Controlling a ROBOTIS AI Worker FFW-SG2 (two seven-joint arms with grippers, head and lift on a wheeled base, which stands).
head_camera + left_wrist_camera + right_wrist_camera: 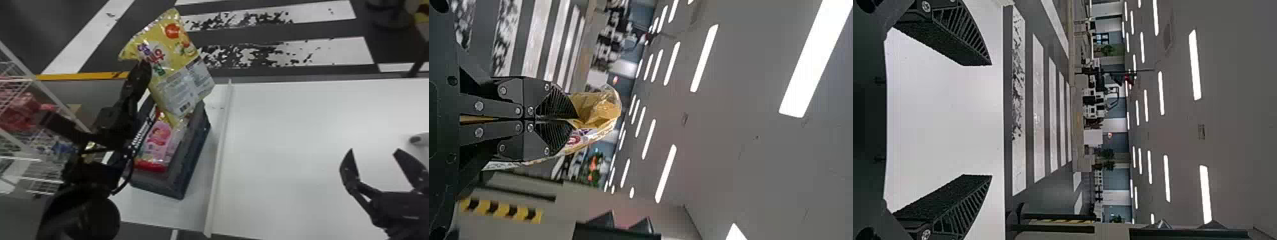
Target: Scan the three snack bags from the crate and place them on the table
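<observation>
My left gripper point(142, 71) holds a yellow snack bag point(178, 68) by its side edge, above the dark crate point(191, 159). The bag hangs tilted, its printed white panel facing the head camera. In the left wrist view the left gripper point(574, 120) is shut on the yellow bag point(599, 110). Inside the crate lies a pink and red snack bag point(158, 140), partly behind the left arm. Over the right part of the white table point(287, 143), my right gripper point(373, 154) is open; in the right wrist view the right gripper point(990, 120) has nothing between its fingers.
A raised white strip point(218, 153) runs between the crate and the main tabletop. Wire shelving point(28, 121) with red packages stands at the left. A white and grey object point(419, 139) sits at the table's right edge, beyond the right gripper.
</observation>
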